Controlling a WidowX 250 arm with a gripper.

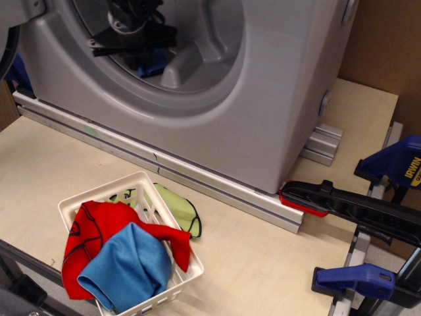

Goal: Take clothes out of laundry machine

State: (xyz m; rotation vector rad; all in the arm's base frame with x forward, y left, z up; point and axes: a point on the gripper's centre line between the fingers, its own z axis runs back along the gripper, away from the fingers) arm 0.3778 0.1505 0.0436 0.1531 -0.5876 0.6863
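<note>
The black gripper is reaching inside the big silver-grey front-loading laundry machine. The small mid-blue soft cloth sits in the drum right under it, mostly hidden. Can't tell if the jaws are open or clamped on it. A white slatted plastic basket sits on the pale wooden counter.

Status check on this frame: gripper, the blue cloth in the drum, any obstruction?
Gripper inside the laundry machine, over the blue cloth; jaw state unclear. Cloth on the drum floor. Nothing visibly blocking.
</note>
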